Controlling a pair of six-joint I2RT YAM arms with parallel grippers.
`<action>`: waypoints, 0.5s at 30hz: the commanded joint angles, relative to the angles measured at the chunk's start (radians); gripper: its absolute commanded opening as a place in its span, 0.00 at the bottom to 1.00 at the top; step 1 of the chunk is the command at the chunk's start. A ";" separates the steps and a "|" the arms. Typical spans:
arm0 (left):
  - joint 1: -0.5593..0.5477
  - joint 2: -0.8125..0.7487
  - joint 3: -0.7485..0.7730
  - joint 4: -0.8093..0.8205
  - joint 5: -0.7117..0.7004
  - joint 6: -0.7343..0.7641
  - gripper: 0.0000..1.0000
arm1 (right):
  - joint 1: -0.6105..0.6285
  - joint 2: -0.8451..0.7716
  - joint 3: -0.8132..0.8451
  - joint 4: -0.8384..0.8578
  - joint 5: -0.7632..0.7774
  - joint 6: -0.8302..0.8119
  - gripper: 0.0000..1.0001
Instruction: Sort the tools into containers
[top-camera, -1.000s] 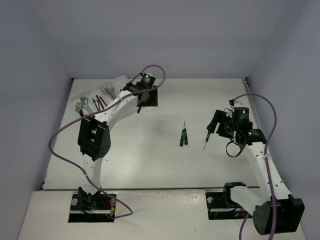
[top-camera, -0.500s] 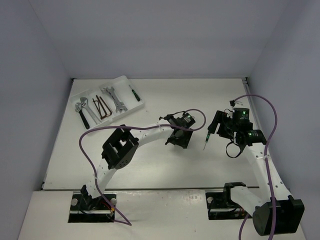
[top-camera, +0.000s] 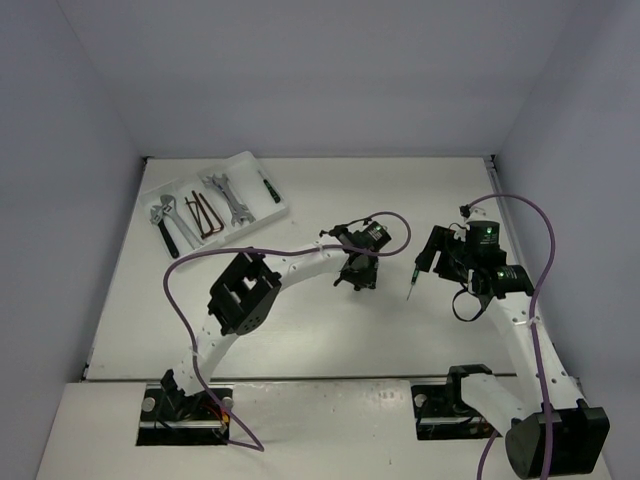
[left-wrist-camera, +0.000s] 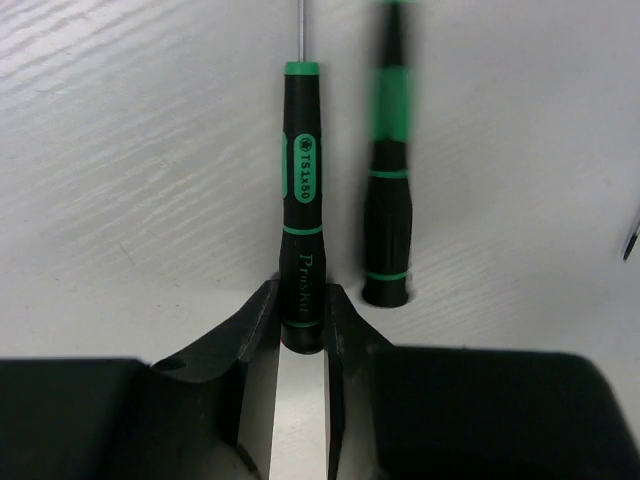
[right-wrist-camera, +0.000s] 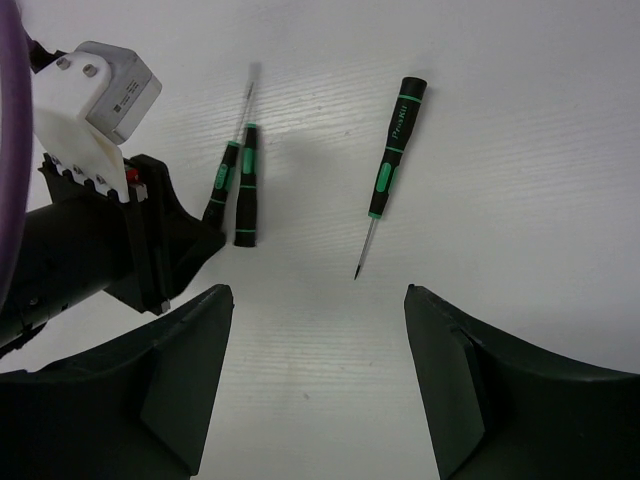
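The white surface (top-camera: 330, 330) sat boxed in by three plain, pale lavender-grey walls: a back wall (top-camera: 320, 70), a left wall (top-camera: 50, 200) and a right wall (top-camera: 590, 120). Soft, even light cast faint shadows. A lighter strip (top-camera: 330, 430) ran along the near edge.

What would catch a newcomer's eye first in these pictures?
The left gripper, mid-table, its fingers flanking the butt of a black-and-green screwdriver, a second screwdriver lying just beside it. The open right gripper hovers by a third screwdriver to the right, while the white tray at the far left already holds wrenches and hex keys.
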 joint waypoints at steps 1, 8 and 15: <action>0.055 -0.059 -0.015 0.002 -0.051 -0.017 0.04 | -0.006 -0.019 0.008 0.021 -0.006 0.002 0.66; 0.220 -0.212 -0.076 0.004 -0.094 0.015 0.00 | -0.007 -0.018 0.010 0.017 0.009 -0.002 0.66; 0.460 -0.212 0.014 0.000 -0.149 -0.017 0.01 | -0.008 -0.001 0.020 0.016 0.018 -0.006 0.66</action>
